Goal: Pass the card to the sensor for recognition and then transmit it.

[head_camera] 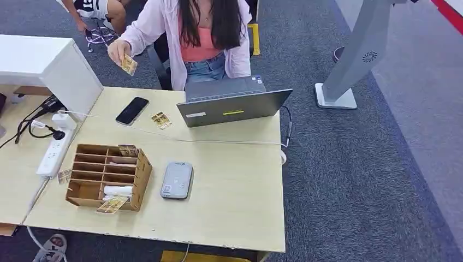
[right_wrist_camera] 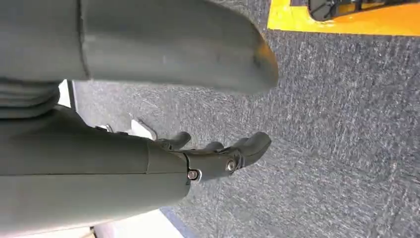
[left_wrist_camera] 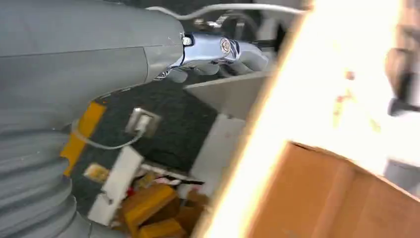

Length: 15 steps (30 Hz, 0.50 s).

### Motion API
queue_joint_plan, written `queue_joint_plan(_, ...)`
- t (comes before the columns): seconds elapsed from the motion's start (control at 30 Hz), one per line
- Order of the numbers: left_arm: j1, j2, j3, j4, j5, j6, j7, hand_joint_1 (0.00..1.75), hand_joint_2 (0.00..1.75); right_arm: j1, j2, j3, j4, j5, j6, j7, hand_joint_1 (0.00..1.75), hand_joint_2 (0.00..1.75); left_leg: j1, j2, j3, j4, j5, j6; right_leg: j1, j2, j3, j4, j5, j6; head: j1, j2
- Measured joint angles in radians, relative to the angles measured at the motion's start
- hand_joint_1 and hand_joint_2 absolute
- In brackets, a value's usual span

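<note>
Wooden slotted organiser box [head_camera: 107,176] holds gold cards [head_camera: 112,204]; grey rectangular sensor [head_camera: 177,179] just beside it on counter [head_camera: 235,191]; left hand [left_wrist_camera: 218,49] probably nearer, grip unclear; right hand [right_wrist_camera: 218,156] hangs empty, fingers loosely apart.

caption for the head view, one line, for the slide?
Person's hand holds a card above the desk; card reader beside wooden organizer, phone and laptop behind.

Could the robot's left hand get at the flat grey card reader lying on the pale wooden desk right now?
Probably yes. The flat grey card reader lies bare on the pale wooden desk, with the brown wooden organiser box beside it but apart. The left hand hangs low by the desk edge, holding nothing, so it must rise first.
</note>
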Motion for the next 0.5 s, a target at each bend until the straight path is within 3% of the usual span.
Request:
queue_joint_plan(0.3, 0.096, -0.039, -0.148, -0.297, 0.072, 0.043, -0.023, 0.0, 1.75, -0.006, 0.016, -0.04, 0.008, 0.048, -0.011, 0.023, 0.0, 0.0, 0.0, 0.0, 0.0, 0.0, 0.0, 0.0, 0.0, 0.0, 0.0, 0.0, 0.0, 0.0, 0.0, 0.0)
queue_joint_plan(0.5, 0.094, -0.042, -0.245, -0.46, 0.017, 0.11, -0.075, 0.0, 1.75, -0.009, 0.019, -0.047, 0.011, 0.092, -0.007, 0.033, 0.0, 0.0, 0.0, 0.0, 0.001, 0.0, 0.0, 0.0, 0.0, 0.0, 0.0, 0.0, 0.0, 0.0, 0.0, 0.0)
